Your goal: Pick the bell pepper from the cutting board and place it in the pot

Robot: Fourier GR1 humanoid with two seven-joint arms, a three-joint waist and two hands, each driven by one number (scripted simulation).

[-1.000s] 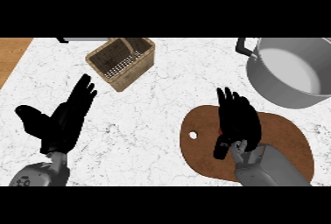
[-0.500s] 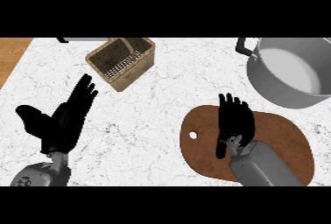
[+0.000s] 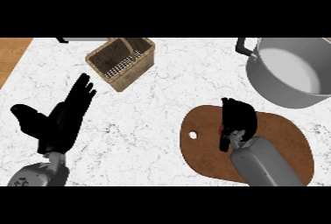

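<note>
The brown cutting board (image 3: 205,154) lies at the lower right of the white counter. My right hand (image 3: 237,119) sits over the board's middle with its fingers curled down. Only a thin red sliver of the bell pepper (image 3: 222,127) shows at the hand's left edge; the hand hides the rest. The large grey pot (image 3: 261,84) stands at the upper right, just beyond the board, and nothing shows inside it. My left hand (image 3: 59,122) rests open at the lower left, fingers pointing up and away.
A wicker basket (image 3: 123,62) lies tilted at the top centre-left. A strip of wooden surface (image 3: 12,53) borders the counter at the upper left. The pot's black handle (image 3: 243,45) sticks out toward the basket.
My right hand has moved slightly forward over the board, and its straight fingers have curled down over the pepper. The left hand has stayed still.
</note>
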